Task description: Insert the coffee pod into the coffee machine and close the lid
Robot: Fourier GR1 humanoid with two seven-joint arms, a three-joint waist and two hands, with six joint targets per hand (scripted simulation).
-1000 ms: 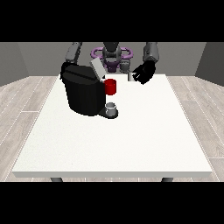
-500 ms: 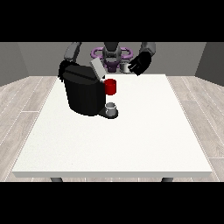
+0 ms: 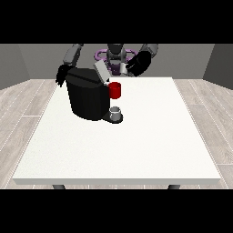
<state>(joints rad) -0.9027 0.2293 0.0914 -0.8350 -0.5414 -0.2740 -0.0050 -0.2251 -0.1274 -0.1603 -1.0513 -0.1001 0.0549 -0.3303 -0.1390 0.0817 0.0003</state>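
Coffee pod not plainly visible. Coffee machine (image 3: pixel 88 98) stands on the bench (image 3: pixel 136 141), lid (image 3: pixel 101 71) raised. Hand at view's right (image 3: pixel 139 63) hovers behind the machine, fingers' state indeterminable. Judged: insertion in hand; lid closing follows.

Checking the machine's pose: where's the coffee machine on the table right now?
Front view: the coffee machine stands on the white table, left of centre toward the far edge, beside the hand at the view's left.

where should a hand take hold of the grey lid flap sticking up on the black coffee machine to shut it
On the grey lid flap, at its raised free end, coming from above and behind the black coffee machine. It tilts up and away from the machine's top, so that end is exposed.
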